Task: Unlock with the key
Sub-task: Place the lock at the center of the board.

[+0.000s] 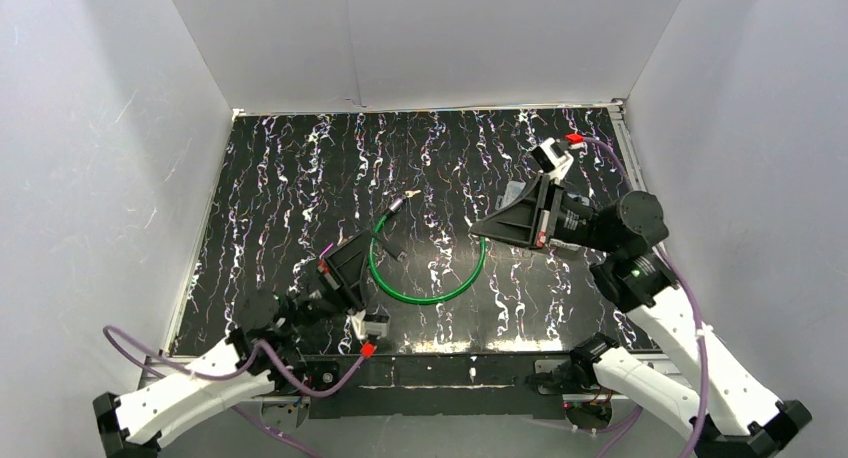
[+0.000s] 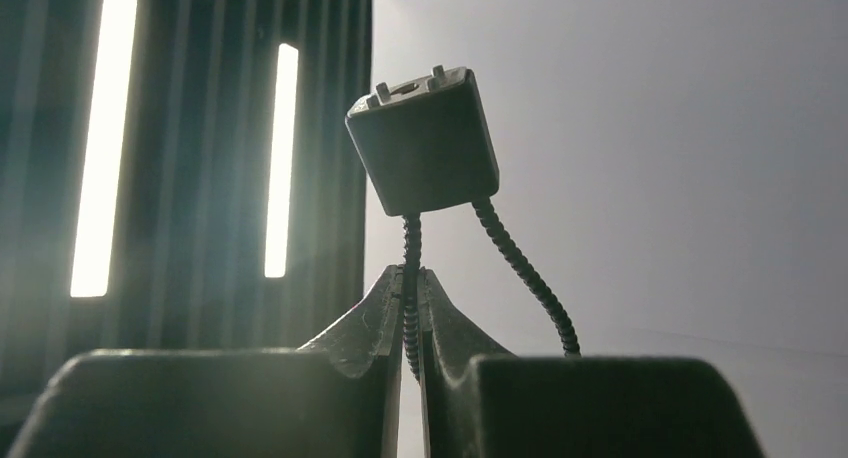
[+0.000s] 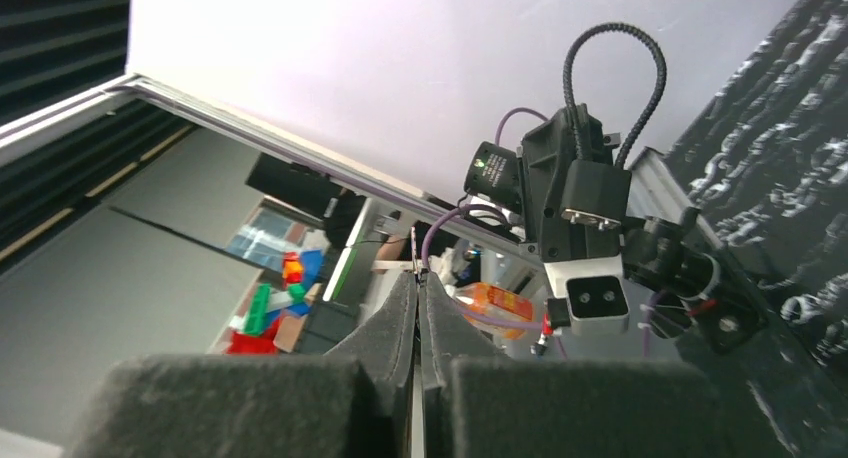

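Two arms at a patterned table (image 1: 280,178), caught midway through unlocking a cable lock: the lock is held up for the key, and the key appears not yet inserted. At lower left of the overhead frame the left gripper (image 1: 370,238) is clamped tight on the cable (image 1: 430,300), just below the lock body (image 2: 425,143). In its wrist view that dark block stands upright above the fingertips, one ribbed strand pinched between the jaws, the other trailing down to the right. A separate green loop lies on the table at centre frame.

At right of centre the right gripper (image 1: 478,228) has its jaws pressed together; a thin sliver at their tips, upper middle of its wrist view, looks to be the key (image 3: 415,256), though it is too slight to be sure.

The two grippers point at each other across the loop, near but apart. The left arm (image 1: 200,383) reaches up from the lower left corner, wrist low; the right arm (image 1: 690,348) is folded at the elbow, wrist turned inward toward centre frame.

By this reading the next move is alignment: the right gripper must bring the key tip square to the keyhole while the left gripper holds the lock body steady. Which face carries the keyhole cannot be told. A held cable flexes, so the lock may swing away under a push.
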Tool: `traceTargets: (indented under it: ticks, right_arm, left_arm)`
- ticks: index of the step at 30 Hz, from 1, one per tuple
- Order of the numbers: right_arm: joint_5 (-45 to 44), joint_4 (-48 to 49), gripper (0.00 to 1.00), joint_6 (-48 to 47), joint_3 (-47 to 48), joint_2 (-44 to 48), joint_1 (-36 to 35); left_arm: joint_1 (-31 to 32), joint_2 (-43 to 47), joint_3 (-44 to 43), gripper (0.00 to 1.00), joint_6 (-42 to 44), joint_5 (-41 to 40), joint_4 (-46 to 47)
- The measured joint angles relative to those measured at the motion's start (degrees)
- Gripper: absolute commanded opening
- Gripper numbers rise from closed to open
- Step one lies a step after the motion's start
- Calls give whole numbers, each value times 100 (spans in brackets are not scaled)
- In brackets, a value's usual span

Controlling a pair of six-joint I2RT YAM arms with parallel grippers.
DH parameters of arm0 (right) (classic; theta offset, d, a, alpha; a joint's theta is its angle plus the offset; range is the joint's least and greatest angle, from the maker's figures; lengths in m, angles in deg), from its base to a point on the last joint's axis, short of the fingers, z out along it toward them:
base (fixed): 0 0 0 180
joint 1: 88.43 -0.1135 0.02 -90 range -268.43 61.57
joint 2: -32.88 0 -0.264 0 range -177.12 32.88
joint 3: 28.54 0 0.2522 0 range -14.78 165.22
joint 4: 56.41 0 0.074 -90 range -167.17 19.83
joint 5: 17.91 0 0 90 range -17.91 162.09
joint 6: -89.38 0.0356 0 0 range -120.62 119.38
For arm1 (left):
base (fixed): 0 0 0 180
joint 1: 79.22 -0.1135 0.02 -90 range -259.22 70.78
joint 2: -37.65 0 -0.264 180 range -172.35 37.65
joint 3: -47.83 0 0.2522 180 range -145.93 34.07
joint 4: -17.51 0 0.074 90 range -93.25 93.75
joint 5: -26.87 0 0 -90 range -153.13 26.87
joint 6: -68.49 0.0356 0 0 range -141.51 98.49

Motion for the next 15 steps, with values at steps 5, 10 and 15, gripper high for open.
traceTargets:
  ticks: [5,10,15]
  right_arm:
    - [-72,-1565,1,-1019,243,317,50]
    - [-210,-2605,1,-1631,243,317,50]
    - [-330,-3154,1,-1996,232,181,55]
  left_arm:
    - [0,1722,662,0,0,2,-1993]
    - [0,1937,1410,0,0,107,-2977]
    - [0,632,1773,0,0,50,-2809]
